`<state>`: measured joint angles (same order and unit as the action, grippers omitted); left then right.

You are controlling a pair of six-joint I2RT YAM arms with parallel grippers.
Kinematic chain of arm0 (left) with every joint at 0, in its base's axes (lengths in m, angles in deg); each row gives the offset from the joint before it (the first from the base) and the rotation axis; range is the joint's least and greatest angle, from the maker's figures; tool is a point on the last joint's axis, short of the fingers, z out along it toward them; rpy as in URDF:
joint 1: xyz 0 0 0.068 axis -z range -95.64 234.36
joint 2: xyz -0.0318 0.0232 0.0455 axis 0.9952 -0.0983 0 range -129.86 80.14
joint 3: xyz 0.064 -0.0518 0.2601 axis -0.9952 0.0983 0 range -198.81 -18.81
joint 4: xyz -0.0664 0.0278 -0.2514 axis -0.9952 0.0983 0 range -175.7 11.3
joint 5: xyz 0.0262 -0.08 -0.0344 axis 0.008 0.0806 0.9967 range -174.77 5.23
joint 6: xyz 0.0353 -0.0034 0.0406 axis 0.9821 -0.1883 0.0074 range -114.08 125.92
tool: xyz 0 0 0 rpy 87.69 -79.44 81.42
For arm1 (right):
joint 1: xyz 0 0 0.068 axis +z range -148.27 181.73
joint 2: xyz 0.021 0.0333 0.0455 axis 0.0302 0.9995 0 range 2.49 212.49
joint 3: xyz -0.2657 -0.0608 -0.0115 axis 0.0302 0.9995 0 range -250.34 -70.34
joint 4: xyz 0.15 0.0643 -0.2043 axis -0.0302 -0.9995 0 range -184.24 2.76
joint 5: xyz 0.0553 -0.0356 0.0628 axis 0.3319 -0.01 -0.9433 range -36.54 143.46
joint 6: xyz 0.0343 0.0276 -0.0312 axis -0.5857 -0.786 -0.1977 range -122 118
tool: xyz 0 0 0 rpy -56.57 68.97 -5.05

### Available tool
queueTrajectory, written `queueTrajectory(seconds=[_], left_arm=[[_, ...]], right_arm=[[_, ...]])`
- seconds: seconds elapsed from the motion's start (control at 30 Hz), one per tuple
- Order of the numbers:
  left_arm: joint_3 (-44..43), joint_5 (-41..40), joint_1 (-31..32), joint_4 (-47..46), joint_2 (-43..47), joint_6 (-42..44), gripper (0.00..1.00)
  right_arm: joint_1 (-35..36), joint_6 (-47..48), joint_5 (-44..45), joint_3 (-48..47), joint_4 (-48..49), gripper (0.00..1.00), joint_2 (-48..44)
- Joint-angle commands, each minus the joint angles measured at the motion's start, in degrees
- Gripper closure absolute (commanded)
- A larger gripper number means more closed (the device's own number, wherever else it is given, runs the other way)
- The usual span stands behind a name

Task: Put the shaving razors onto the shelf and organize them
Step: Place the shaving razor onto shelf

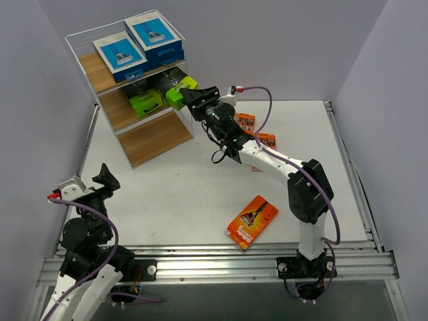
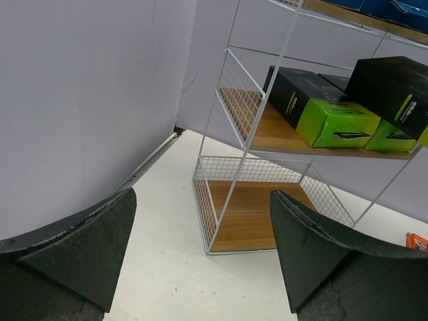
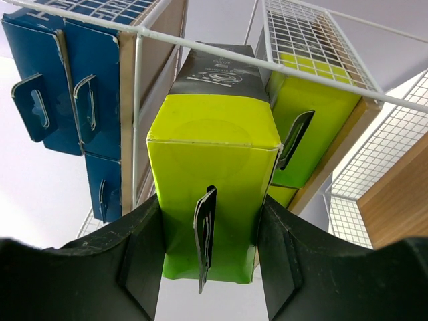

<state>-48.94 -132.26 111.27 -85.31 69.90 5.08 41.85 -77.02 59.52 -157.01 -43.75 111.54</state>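
The shelf (image 1: 134, 100) stands at the table's far left. Blue-and-white razor packs (image 1: 137, 43) lie on its top board, and black packs with lime ends (image 1: 144, 100) on the middle board. My right gripper (image 1: 189, 97) is shut on another black-and-lime pack (image 3: 212, 180) at the right end of the middle tier, its lime end facing the wrist camera between both fingers (image 3: 277, 254). An orange pack (image 1: 252, 221) lies on the table near the front. My left gripper (image 1: 105, 179) hovers open and holds nothing at the near left, facing the shelf's bare bottom board (image 2: 257, 214).
Two more orange packs (image 1: 245, 120) (image 1: 267, 140) lie behind the right arm at the back of the table. Grey walls close in on both sides. A metal rail (image 1: 221, 264) runs along the near edge.
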Motion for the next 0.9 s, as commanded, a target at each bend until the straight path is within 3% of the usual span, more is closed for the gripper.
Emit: queueTrajectory(seconds=[0.0, 0.6, 0.87], left_arm=[[0.2, -0.9, 0.2, -3.0, -0.2, 0.8, 0.11], [0.4, -0.7, 0.3, -2.5, -0.1, 0.7, 0.11], [0.2, -0.3, 0.7, -1.8, 0.1, 0.7, 0.11]], right_arm=[[1.2, 1.5, 4.6, -6.2, 9.9, 1.00, -0.1], [1.6, 0.2, 9.2, -11.4, 9.8, 0.96, 5.4], [1.5, -0.6, 8.9, -16.2, 7.7, 0.81, 8.9]])
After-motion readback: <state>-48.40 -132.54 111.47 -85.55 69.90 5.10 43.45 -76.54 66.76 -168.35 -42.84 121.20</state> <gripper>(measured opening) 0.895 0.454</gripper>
